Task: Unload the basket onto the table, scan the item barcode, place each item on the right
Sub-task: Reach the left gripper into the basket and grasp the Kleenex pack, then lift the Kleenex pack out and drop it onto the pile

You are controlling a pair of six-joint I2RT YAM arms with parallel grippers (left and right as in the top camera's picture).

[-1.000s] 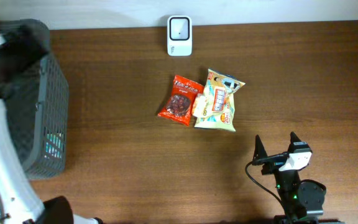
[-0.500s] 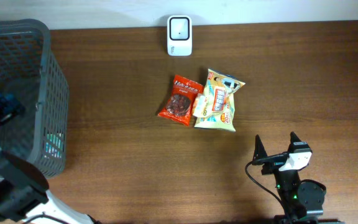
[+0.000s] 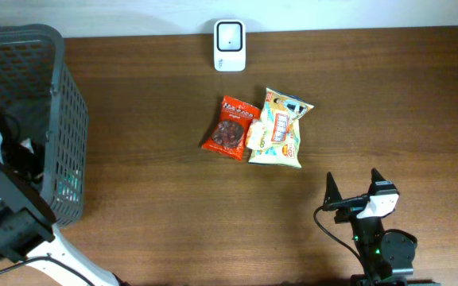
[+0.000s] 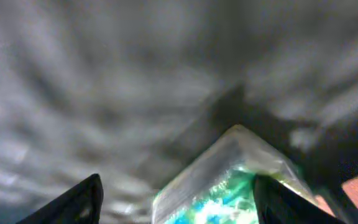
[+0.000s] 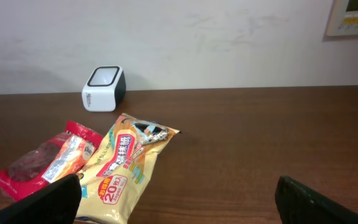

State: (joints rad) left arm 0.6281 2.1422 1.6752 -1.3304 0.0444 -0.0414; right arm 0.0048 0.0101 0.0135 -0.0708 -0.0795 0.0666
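Black fingers of your left pincer (image 4: pixel 177 194) stand apart inside the grey basket (image 3: pixel 68 119), with the corner of a shiny green-printed packet (image 4: pixel 229 180) between them; this view is blurred, so I cannot tell whether they touch it. Your right pincer (image 3: pixel 353 187) is spread wide and holds nothing, well above the wooden table (image 3: pixel 157 191). Farther out, a red packet (image 3: pixel 230 127) and a yellow packet (image 3: pixel 281 131) lie touching, and the white scanner (image 3: pixel 230 45) stands beyond them.
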